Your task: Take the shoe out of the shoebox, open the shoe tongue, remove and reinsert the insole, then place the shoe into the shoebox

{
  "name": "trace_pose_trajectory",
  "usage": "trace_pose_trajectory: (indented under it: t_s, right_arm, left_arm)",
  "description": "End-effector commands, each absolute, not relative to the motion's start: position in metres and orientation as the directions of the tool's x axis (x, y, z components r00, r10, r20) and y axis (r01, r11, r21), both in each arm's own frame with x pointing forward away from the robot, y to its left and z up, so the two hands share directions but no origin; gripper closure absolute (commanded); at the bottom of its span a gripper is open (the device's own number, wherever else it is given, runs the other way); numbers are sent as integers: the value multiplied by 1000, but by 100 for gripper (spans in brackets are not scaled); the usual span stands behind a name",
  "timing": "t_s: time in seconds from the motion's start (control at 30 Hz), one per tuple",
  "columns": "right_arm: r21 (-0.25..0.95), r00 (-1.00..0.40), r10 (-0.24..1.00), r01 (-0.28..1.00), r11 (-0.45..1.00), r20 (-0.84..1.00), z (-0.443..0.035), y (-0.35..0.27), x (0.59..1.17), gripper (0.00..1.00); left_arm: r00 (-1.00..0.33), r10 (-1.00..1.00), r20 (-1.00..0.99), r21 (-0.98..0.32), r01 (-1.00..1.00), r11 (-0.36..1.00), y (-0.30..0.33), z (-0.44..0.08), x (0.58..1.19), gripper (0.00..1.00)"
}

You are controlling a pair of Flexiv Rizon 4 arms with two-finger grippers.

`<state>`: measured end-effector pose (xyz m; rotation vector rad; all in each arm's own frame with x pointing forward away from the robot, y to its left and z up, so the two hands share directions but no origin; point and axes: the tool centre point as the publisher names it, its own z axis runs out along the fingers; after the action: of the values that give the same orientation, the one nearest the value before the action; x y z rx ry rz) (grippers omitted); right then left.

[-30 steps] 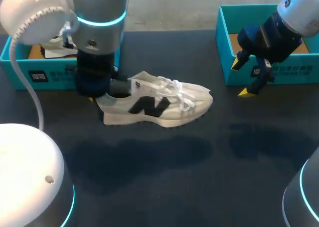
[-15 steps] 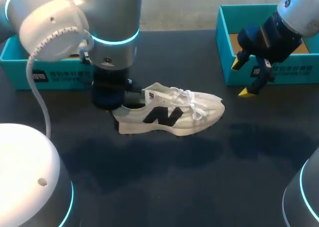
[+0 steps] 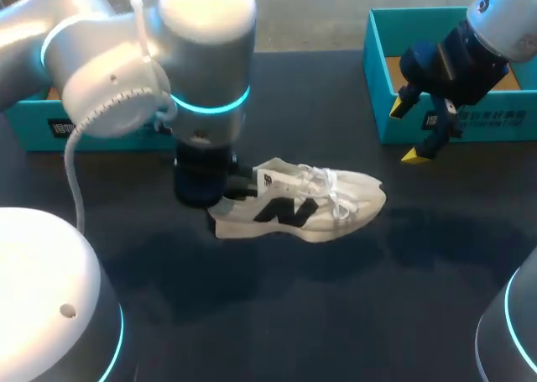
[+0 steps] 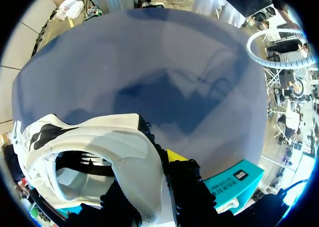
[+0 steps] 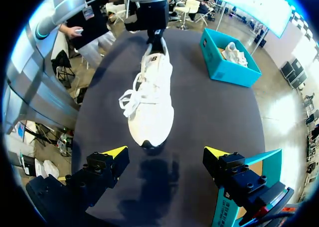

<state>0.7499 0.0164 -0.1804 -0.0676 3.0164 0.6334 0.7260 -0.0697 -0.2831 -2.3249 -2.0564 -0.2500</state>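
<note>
The shoe (image 3: 302,206) is out in the middle of the table (image 3: 336,306), lying sideways across the head view with its toe toward the right arm and its heel toward the left arm. It stands upright, laces tied loosely on top. Whether the sole touches the table or hangs just above it is hard to tell from here.

The left gripper (image 4: 149,187) is clamped on the heel. In the left wrist view one finger sits outside the heel wall, its yellow tip showing against the padding, and the other goes down inside the collar.

The right gripper (image 3: 406,131) hangs above the table just in front of the right box (image 3: 495,117), well apart from the shoe. Its fingers are spread wide with nothing between them. In the right wrist view the toe of the shoe (image 5: 149,97) lies ahead of this gripper (image 5: 165,152), pointing at it.

The left box (image 3: 42,130) sits behind the left arm at the far edge of the table. The right wrist view shows this box (image 5: 224,72) with something white inside it.
</note>
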Motion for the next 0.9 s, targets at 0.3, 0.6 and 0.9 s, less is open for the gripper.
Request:
trace_pose_trajectory:
  t_s: [0.3,0.6,0.9]
  right_arm:
    - [398,-997,-30,-54,916,-65,-181,17,751,0]
    - [398,-997,-30,-54,916,-65,-181,17,751,0]
    - [398,-997,-30,-54,916,-65,-181,17,751,0]
  left_arm:
    - [121,980,161,121,982,-141,-88,-336,720,100]
    - [73,982,177,89,992,-90,-83,-360,725,100]
    - [66,978,196,54,995,-78,-84,-379,728,100]
